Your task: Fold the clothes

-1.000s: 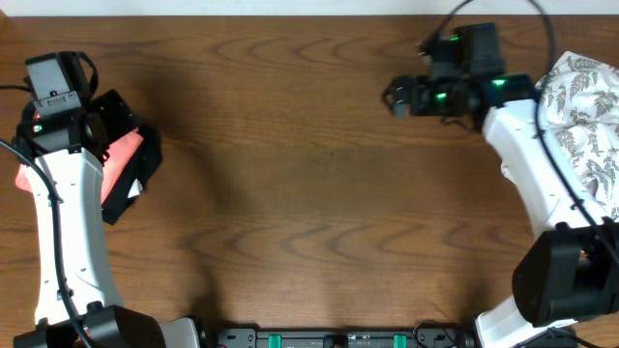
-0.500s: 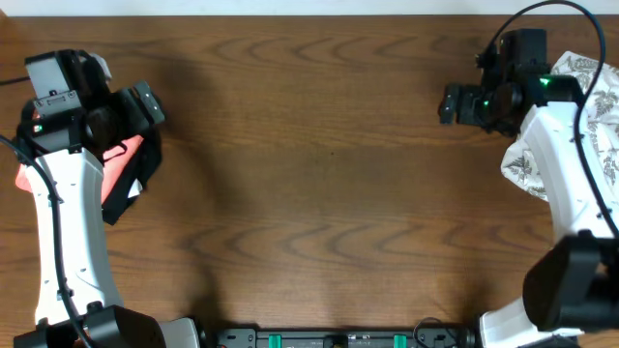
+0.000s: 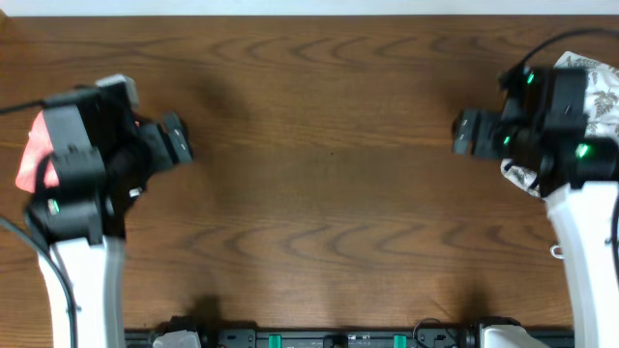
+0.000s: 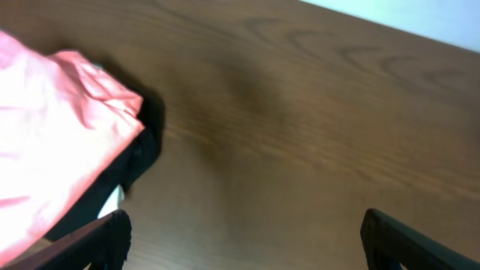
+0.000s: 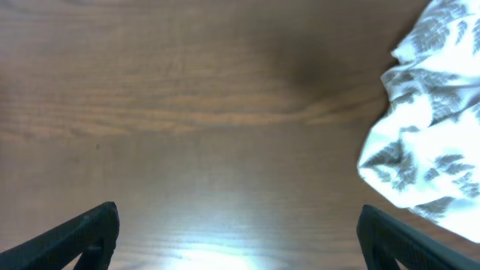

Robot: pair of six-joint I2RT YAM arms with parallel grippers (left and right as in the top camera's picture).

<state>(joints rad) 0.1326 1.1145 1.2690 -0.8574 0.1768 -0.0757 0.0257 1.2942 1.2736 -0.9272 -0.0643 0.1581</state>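
1. At the left edge of the bench point(image 3: 319, 203) lies a bunched pink garment point(image 4: 52, 127). Black fabric point(image 4: 139, 161) shows under its near edge (a second garment or trim of the same one; this cannot be determined).
2. Left gripper point(image 4: 244, 232): fingers spread wide, with nothing between them. It hangs over bare wood just beside the pink garment and does not touch it.
3. At the far right edge lies a white leaf-print garment point(image 5: 427, 127), crumpled in a heap. In the overhead view the right arm partly covers it.
4. Right gripper point(image 5: 238, 225): fingers spread wide and empty. It is over bare wood beside the heap, pointing toward the middle of the bench.
5. Status (judgement): neither garment is laid flat, so no fold has yet been made on either. The garments probably sit at the edges so that the middle is free as a working area.
6. Next operation (judgement): draw both empty arms back toward the near edge, leaving the garments where they lie. The wide finger spread suits a later approach onto loose cloth, since a hem or corner can enter from either side.
7. Caution: on the left, a pinch near the edge may catch the pink and black layers together. Select an exposed pink corner.
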